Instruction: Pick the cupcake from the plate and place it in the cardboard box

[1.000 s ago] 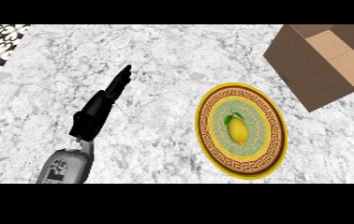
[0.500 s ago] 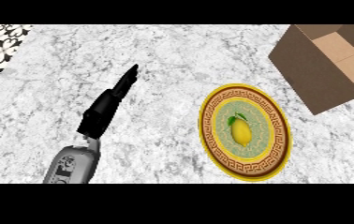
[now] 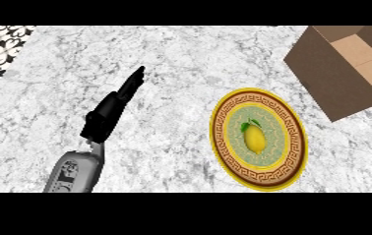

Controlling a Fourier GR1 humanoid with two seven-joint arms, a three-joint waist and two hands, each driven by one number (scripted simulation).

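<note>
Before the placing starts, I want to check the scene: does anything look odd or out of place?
Yes: the plate carries a yellow lemon with a green leaf, not a cupcake. The cardboard box sits open at the upper right.

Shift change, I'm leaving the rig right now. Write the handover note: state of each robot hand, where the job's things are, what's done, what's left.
Left robot hand: black, fingers straight, holding nothing, over the white marble counter, left of the plate.
Right robot hand: not in view.
Round yellow-rimmed patterned plate: on the counter at right, carrying a yellow lemon-like item with a green leaf; no cupcake is visible.
Brown cardboard box: open, at the upper right, beyond the plate.
Done: the cupcake is off the plate.
Left: place it in the box.
</note>
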